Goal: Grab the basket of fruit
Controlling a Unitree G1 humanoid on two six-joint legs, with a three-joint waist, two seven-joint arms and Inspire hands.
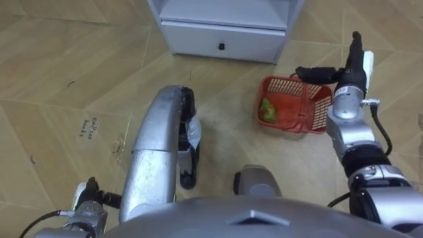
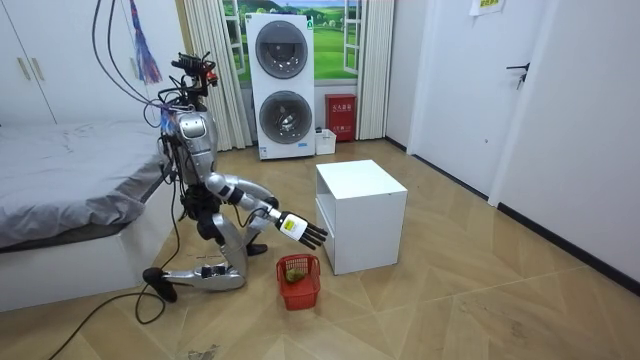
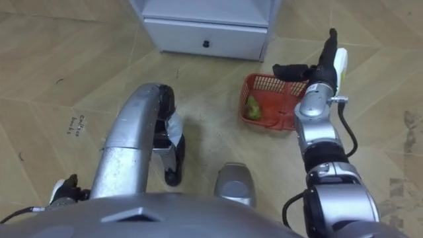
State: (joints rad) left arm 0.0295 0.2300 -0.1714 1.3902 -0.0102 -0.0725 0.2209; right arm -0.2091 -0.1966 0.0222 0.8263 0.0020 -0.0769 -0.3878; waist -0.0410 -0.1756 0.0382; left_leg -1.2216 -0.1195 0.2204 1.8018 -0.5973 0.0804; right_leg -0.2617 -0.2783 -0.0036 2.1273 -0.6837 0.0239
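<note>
The left hand (image 1: 88, 200) hangs low by the robot's knee; it is open. On the floor, a red basket (image 1: 309, 114) holding a green fruit (image 1: 268, 111) sits just under the right hand (image 1: 349, 78). That hand is spread flat, its thumb stretched over the basket's rim.

Nothing can be read. A dark scrawl (image 1: 84, 125) on the floor (image 1: 53, 66), left of frame, may be handwriting; the wall sign (image 2: 490, 6), upper right, is illegible.
</note>
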